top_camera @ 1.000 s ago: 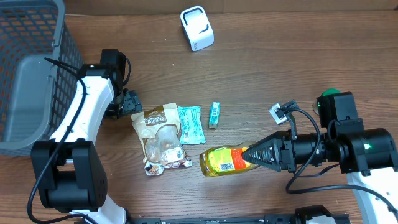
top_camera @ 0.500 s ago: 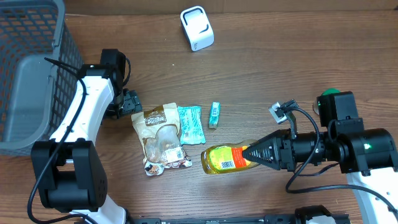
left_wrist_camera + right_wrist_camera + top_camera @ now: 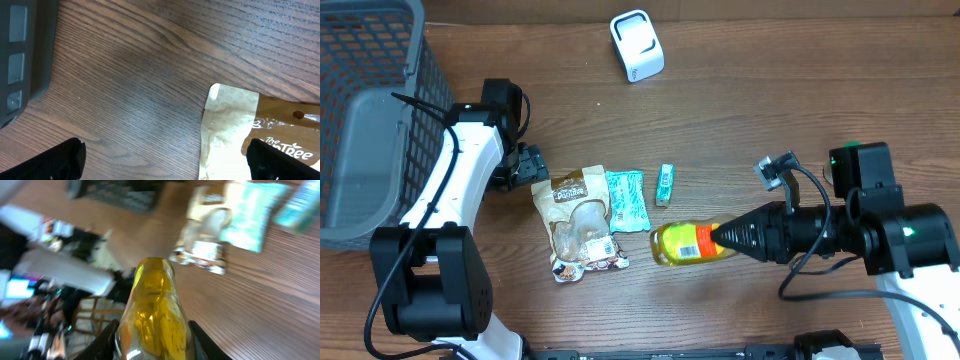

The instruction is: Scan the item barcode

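Note:
A yellow bottle (image 3: 682, 243) of clear amber liquid hangs sideways above the table, with my right gripper (image 3: 725, 240) shut on its neck end. In the right wrist view the bottle (image 3: 154, 305) fills the space between the two black fingers (image 3: 107, 341), and the picture is blurred. A white scanner (image 3: 637, 45) stands at the back of the table. My left gripper (image 3: 525, 163) is open at the top left corner of a brown snack bag (image 3: 578, 220). In the left wrist view that gripper (image 3: 165, 162) has bare wood between its tips and the bag's corner (image 3: 230, 125) beside the right one.
A grey mesh basket (image 3: 360, 110) stands at the far left, its dark base (image 3: 22, 50) beside my left gripper. A teal packet (image 3: 627, 200) and a small teal stick pack (image 3: 665, 184) lie beside the snack bag, just behind the bottle.
The right gripper has shifted the bottle slightly toward the back of the table. The left arm has not moved.

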